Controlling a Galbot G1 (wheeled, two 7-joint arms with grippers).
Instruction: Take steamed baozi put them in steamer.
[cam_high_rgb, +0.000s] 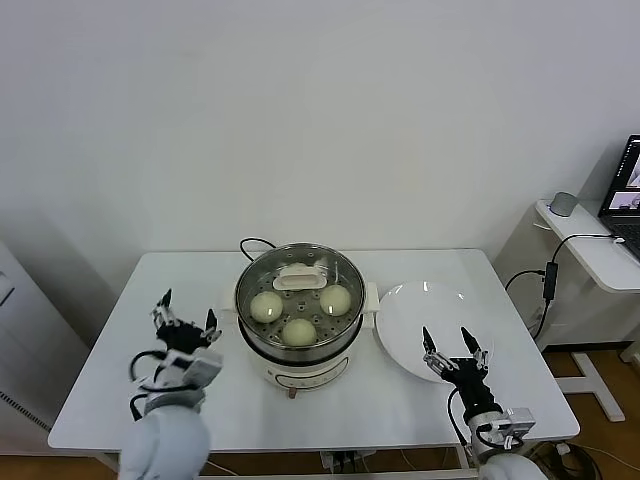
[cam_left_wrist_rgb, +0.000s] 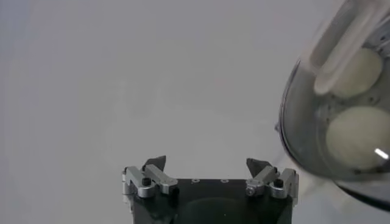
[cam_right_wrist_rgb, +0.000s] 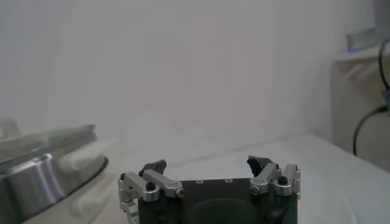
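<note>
the left gripper (cam_high_rgb: 186, 320) and right gripper (cam_high_rgb: 455, 350) are hovering low in frame, jaws wide and empty; three steamed baozi (cam_high_rgb: 300, 331) are sitting inside the steamer (cam_high_rgb: 298, 300) mid-worktop (cam_high_rgb: 400, 400).

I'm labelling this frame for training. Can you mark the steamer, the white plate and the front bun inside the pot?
steamer (cam_high_rgb: 262, 352): head view, on its shiny outer steel wall.
white plate (cam_high_rgb: 415, 312): head view, on its bare flat middle.
front bun (cam_high_rgb: 299, 331): head view, on its rounded top.

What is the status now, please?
Left gripper open, right gripper open, both empty. Three baozi in steamer. Plate empty. Nothing blocking.
</note>
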